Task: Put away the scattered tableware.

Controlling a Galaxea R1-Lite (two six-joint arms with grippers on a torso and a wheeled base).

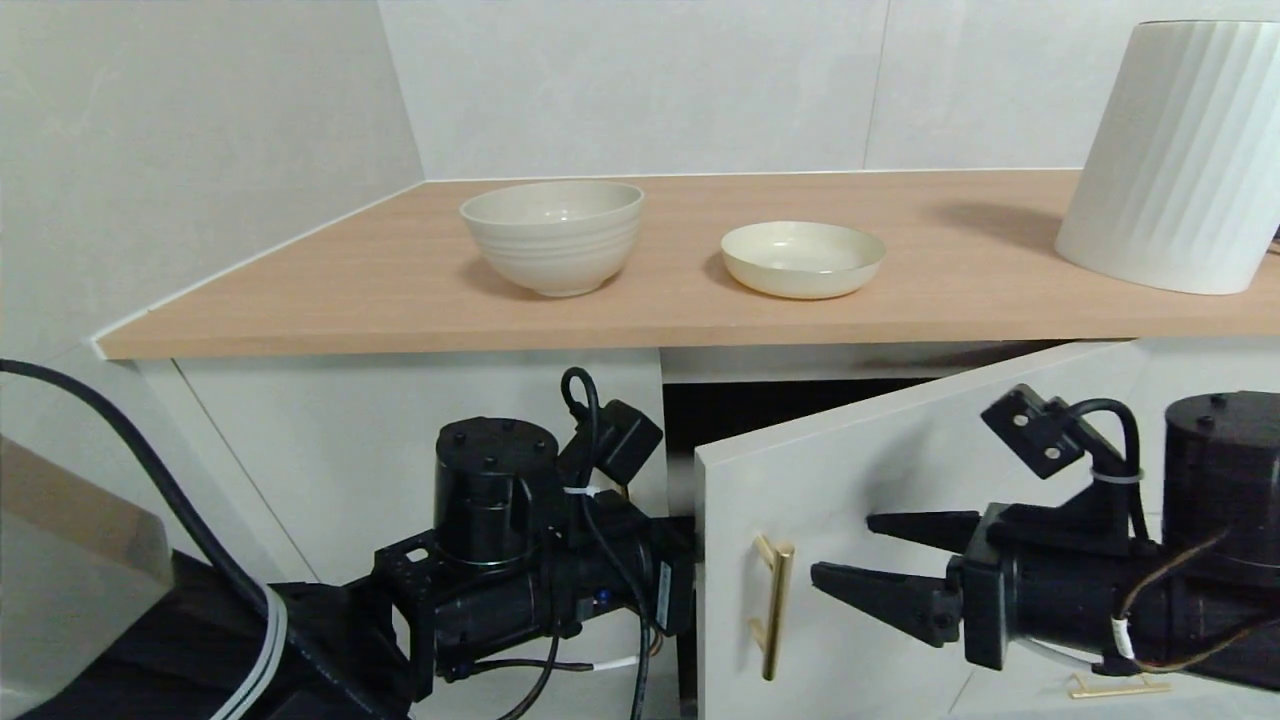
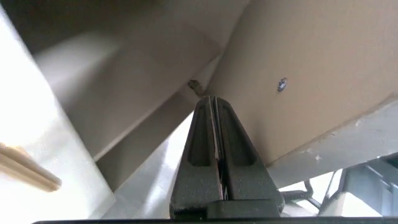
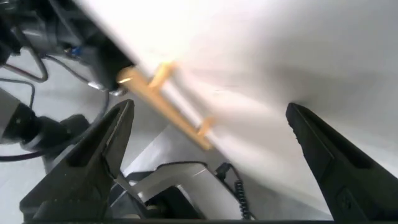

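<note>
Tableware not yet stowed: bowl (image 1: pixel 552 235) and shallow dish (image 1: pixel 803 258) stand apart on the desk (image 1: pixel 400 300), bowl to the left. The cabinet door (image 1: pixel 900 470) below is ajar. Right end effector (image 1: pixel 842 547), jaws spread, sits just right of the gold handle (image 1: pixel 772 605), apart from it. Left end effector (image 2: pixel 213 112), closed on nothing, points into the door gap, apparently to lever it wider.

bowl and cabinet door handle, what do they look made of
Bowl: probably glazed ceramic or stoneware, cream, with soft highlights and ridged bands on its wall; melamine is possible. Door handle: looks like brushed brass-toned metal, a slim gold bar with a dull sheen.
</note>
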